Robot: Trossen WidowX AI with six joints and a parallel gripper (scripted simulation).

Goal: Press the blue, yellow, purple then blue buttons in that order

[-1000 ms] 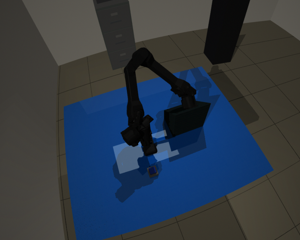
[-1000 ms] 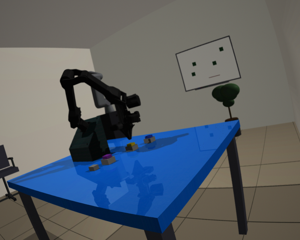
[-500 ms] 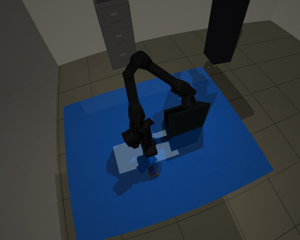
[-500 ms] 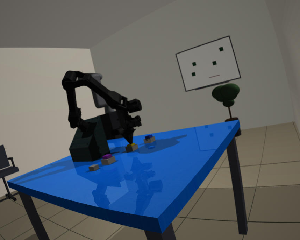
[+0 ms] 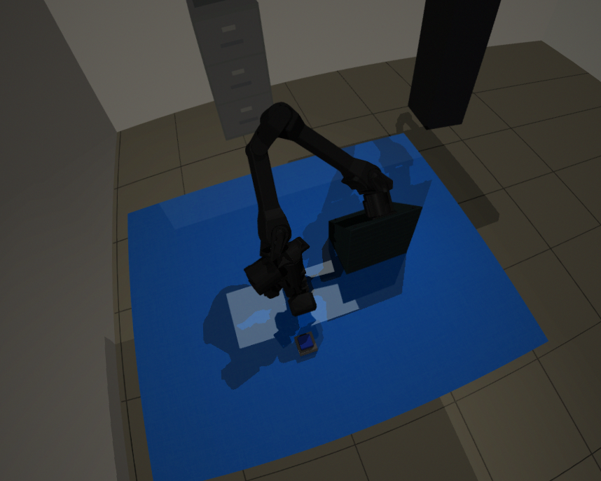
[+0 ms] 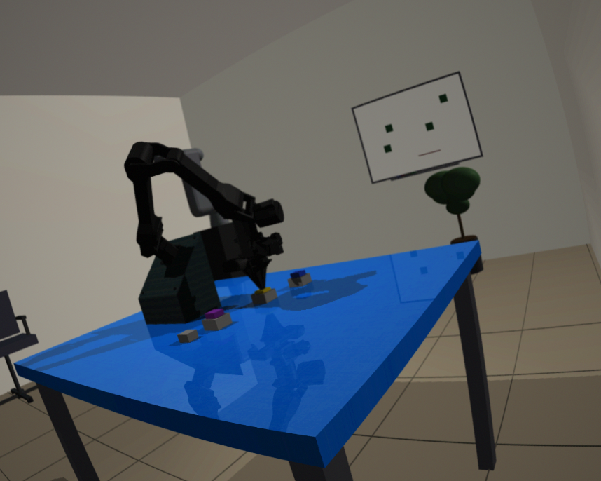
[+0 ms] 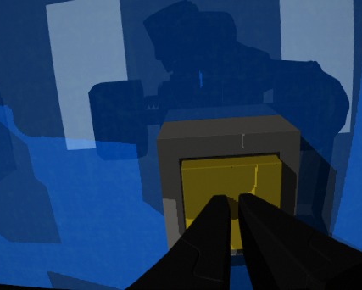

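My gripper [image 6: 262,287] [image 7: 231,207] is shut and empty, pointing down, with its fingertips at the top of the yellow button [image 6: 263,290] [image 7: 212,182]. The yellow cap sits low in its grey housing in the wrist view. The top view has the yellow button hidden under the arm. The blue button [image 5: 305,341] [image 6: 298,274] stands in its grey housing beyond the yellow one in the exterior view, untouched. The purple button [image 6: 214,313] stands in its housing on the near left side of the yellow one in the exterior view, its cap raised and untouched.
A small grey block [image 6: 188,336] lies just beside the purple button. The dark arm base [image 5: 378,243] [image 6: 169,289] stands on the blue table [image 5: 419,331] [image 6: 342,331], behind the buttons. Arm shadows and pale light patches cross the table.
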